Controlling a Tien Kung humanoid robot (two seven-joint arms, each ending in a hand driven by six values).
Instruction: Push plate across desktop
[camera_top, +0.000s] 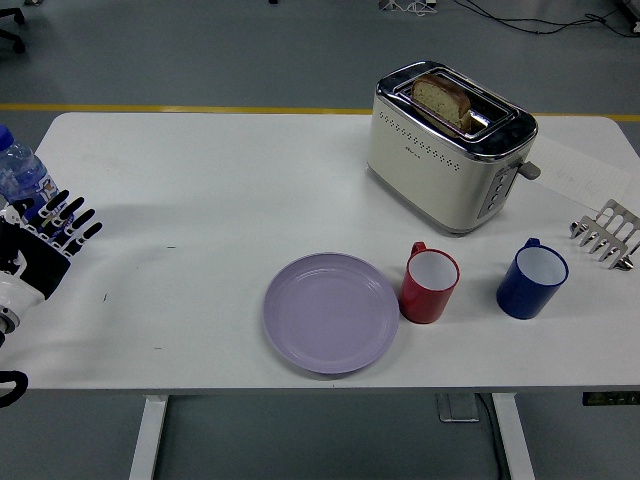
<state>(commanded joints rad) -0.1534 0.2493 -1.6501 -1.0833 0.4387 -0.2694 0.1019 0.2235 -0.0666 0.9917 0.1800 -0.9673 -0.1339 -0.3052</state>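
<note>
A lilac plate (331, 312) lies flat on the white table (250, 190) near its front edge, just left of a red mug (429, 284). My left hand (48, 240) is at the far left edge of the table, fingers spread and holding nothing, far from the plate and close to a water bottle (20, 177). My right arm is out of view.
A cream toaster (448, 146) with a slice of bread in its slot stands at the back right. A blue mug (531, 278) sits right of the red mug. A metal toast rack (606, 233) and a paper sheet (580, 168) are at the right edge.
</note>
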